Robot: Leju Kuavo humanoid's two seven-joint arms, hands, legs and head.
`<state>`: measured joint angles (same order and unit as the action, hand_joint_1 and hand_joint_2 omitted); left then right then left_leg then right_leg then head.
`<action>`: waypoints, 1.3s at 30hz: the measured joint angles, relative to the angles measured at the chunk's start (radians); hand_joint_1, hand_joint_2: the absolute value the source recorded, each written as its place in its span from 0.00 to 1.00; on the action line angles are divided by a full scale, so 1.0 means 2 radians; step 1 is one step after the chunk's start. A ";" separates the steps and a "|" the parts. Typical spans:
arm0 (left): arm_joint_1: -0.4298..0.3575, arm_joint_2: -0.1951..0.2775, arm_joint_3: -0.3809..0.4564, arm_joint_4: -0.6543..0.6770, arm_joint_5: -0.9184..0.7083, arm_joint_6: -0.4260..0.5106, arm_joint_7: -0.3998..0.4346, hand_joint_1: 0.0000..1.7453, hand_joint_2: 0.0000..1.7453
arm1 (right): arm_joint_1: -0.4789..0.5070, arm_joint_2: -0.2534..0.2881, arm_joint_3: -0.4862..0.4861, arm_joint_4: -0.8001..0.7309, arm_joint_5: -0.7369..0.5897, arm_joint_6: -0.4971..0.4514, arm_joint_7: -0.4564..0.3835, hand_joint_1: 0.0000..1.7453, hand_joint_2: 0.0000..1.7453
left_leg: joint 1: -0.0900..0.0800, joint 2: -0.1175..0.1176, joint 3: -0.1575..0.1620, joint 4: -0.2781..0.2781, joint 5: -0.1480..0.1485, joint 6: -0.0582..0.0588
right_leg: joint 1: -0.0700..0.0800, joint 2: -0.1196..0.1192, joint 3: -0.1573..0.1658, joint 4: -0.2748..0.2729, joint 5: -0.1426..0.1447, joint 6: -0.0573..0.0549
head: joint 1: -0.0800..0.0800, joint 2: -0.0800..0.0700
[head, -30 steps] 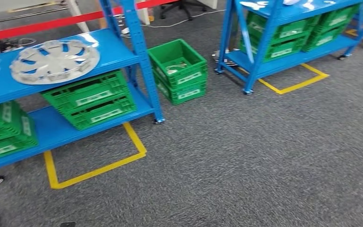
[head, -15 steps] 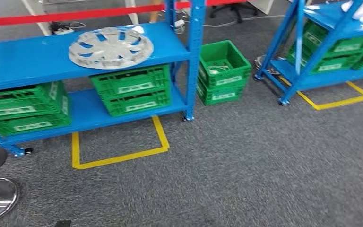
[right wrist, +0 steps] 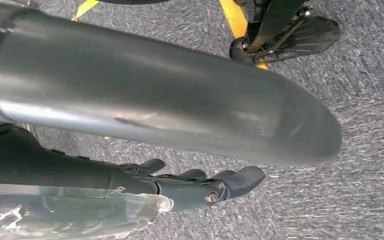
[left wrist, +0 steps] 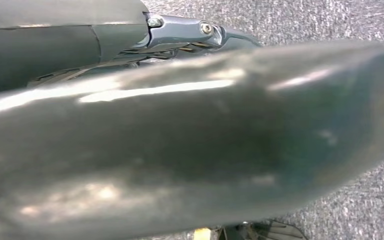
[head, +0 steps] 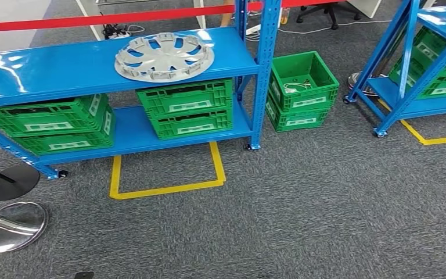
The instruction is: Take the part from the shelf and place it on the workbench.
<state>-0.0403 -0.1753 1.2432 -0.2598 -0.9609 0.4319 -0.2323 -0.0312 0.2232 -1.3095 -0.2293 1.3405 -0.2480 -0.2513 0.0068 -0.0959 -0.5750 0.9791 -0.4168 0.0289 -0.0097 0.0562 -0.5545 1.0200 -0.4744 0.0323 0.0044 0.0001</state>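
Observation:
The part, a silver hubcap-like wheel cover (head: 164,56), lies flat on the top board of a blue shelf (head: 46,70) ahead of me in the head view. My left hand (left wrist: 190,35) hangs over the grey carpet, its dark fingers stretched out past the thick grey thumb that hides much of it; nothing is in it. My right hand (right wrist: 200,185) also hangs above the carpet, fingers extended and apart from the thumb, holding nothing. Both hands are far from the shelf.
Green crates (head: 184,107) fill the shelf's lower board, and two stacked green crates (head: 302,87) stand on the floor beside it. A second blue shelf (head: 418,87) is at the right. Yellow floor tape (head: 165,189) marks a bay; round stanchion bases (head: 10,226) lie at the left.
The whole head picture has shifted: the camera turned left, so the shelf with the wheel cover now sits nearer the middle. The things themselves have not moved.

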 joint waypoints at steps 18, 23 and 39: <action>0.000 -0.001 0.000 0.000 0.002 -0.001 0.011 0.00 0.00 | 0.000 0.000 -0.004 0.000 -0.004 0.009 0.012 0.00 0.00 | 0.002 0.000 0.001 -0.006 0.002 -0.031 | 0.001 0.000 0.000 -0.001 0.001 -0.003 | 0.000 0.000; -0.001 -0.001 0.001 0.000 0.004 0.000 0.015 0.00 0.00 | -0.001 0.000 -0.005 0.000 -0.004 0.011 0.002 0.00 0.00 | 0.001 0.000 0.001 -0.006 0.002 -0.030 | 0.000 0.000 0.000 -0.001 0.001 -0.003 | 0.001 0.000; 0.003 0.000 0.001 0.000 -0.003 -0.003 0.015 0.00 0.00 | -0.001 -0.001 0.000 0.002 0.012 0.005 0.002 0.00 0.00 | 0.031 -0.019 0.009 -0.022 0.011 -0.045 | -0.023 0.001 0.008 0.015 -0.019 0.042 | 0.007 0.000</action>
<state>-0.0350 -0.1758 1.2451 -0.2597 -0.9673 0.4263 -0.2026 -0.0341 0.2215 -1.3089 -0.2260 1.3642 -0.2375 -0.2467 0.0682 -0.1343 -0.5563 0.9343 -0.3952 -0.0601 -0.0552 0.0592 -0.5386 1.0508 -0.5116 0.1164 0.0179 0.0000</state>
